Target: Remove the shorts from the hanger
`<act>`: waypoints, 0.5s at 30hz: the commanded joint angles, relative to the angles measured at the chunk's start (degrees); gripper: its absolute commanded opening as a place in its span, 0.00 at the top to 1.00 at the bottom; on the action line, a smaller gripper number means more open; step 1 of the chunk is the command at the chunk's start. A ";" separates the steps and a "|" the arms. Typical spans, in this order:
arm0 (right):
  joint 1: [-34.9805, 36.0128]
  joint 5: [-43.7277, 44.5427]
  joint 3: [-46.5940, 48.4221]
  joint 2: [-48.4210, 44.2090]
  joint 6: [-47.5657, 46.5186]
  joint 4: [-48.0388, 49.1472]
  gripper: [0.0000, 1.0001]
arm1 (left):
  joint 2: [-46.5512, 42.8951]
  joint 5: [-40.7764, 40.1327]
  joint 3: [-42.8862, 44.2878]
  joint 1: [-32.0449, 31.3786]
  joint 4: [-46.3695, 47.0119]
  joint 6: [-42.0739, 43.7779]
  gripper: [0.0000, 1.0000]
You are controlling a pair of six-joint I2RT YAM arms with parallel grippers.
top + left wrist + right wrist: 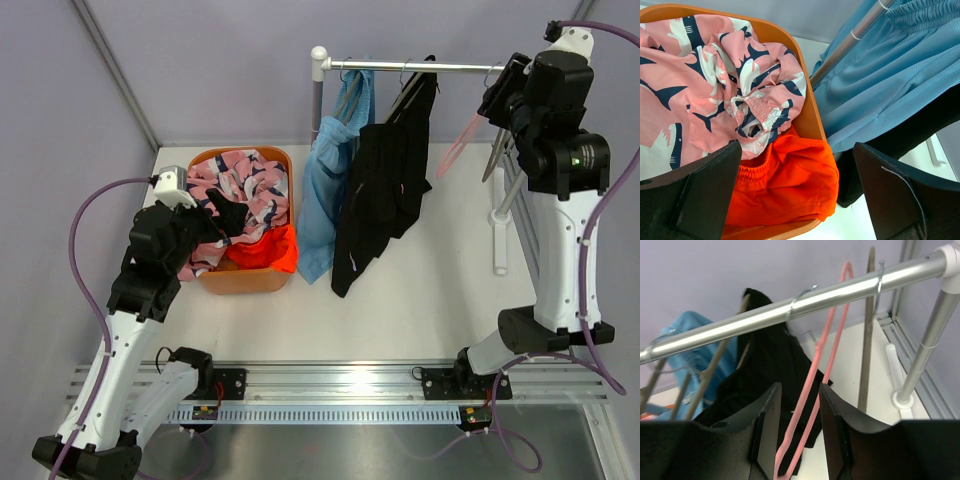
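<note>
Okay, two shorts hang on the rail (450,67): the light blue shorts (325,190) on the left, the black shorts (385,190) just beside them on the right, the two touching, each on its own hanger. The other two are off the rail. The pink shark-print shorts (245,180) are bunched up in the orange basket (245,282), filling the far and left part. The orange shorts (272,250) sit at the near right corner, spilling over the rim. The basket sits on the white table (440,290), left of the hanging pair.

The left gripper (797,150) hovers over the basket with its fingers spread wide and nothing between them. The pink and orange fabric lies right below.

The right gripper (800,390) is up at the right end of the rail, well apart from the black shorts. Its fingers are parted partway, and the bare pink hanger (832,330) runs down through the gap. Can't tell if either finger touches the hanger. A bare wooden hanger (867,350) hooks on the rail just right of the pink one, near the rack's upright post (930,350).
</note>
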 commanded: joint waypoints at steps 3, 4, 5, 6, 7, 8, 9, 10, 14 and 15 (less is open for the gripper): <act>6.14 -0.43 1.85 -0.16 -0.26 0.24 0.55 | -0.02 1.08 -0.12 -0.30 2.70 0.68 0.01; 7.21 -0.25 3.07 0.55 -0.35 0.24 0.54 | -0.02 1.17 -0.20 -0.30 2.70 0.68 0.01; 8.26 0.27 3.78 2.03 -0.43 0.16 0.54 | -0.02 1.08 -0.20 -0.39 2.61 0.68 0.01; 10.10 0.71 4.40 2.74 -0.26 0.24 0.54 | 0.07 0.99 -0.20 -0.31 2.70 0.76 0.01; 11.07 1.07 5.62 3.45 -0.26 0.77 0.54 | -0.02 0.99 -0.29 -0.30 2.70 0.76 0.01; 12.04 2.11 5.98 4.85 -0.26 1.21 0.54 | -0.02 0.91 -0.29 -0.39 2.70 0.76 0.01; 12.83 2.47 6.24 5.56 -0.26 1.82 0.53 | -0.02 0.82 -0.21 -0.31 2.70 0.85 0.01; 13.97 2.74 7.03 6.35 -0.17 2.26 0.53 | -0.02 0.73 -0.20 -0.30 2.70 0.94 0.01; 16.44 5.80 8.79 11.09 0.00 4.19 0.53 | 0.16 0.73 -0.20 -0.30 2.70 0.94 0.01; 16.97 6.34 8.88 11.80 -0.08 4.55 0.53 | 0.16 0.64 -0.12 -0.30 2.61 1.03 0.01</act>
